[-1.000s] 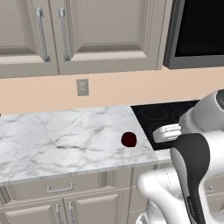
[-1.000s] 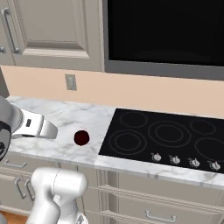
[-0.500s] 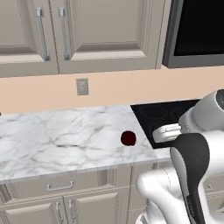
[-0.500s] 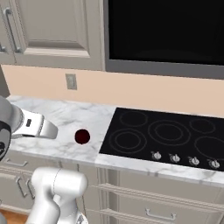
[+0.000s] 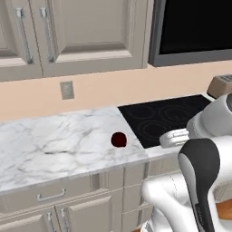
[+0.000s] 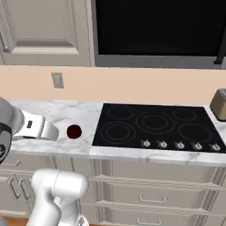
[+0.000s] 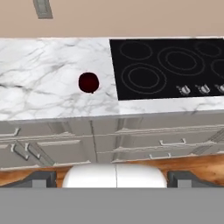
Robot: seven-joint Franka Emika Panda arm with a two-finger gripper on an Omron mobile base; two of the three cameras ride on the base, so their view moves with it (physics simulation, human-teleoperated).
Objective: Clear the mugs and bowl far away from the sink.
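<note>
Marble tabletop (image 5: pixel 50 145) is carrying the red mug (image 5: pixel 118 139) near its front edge, just beside the hob (image 6: pixel 154 126). Pincer (image 7: pixel 111 180) is hanging wide open w/ nothing in it, well back from the mug, moving off to the right.

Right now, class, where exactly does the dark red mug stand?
The dark red mug stands on the marble counter, near its front edge and just left of the black cooktop, not touching it.
</note>
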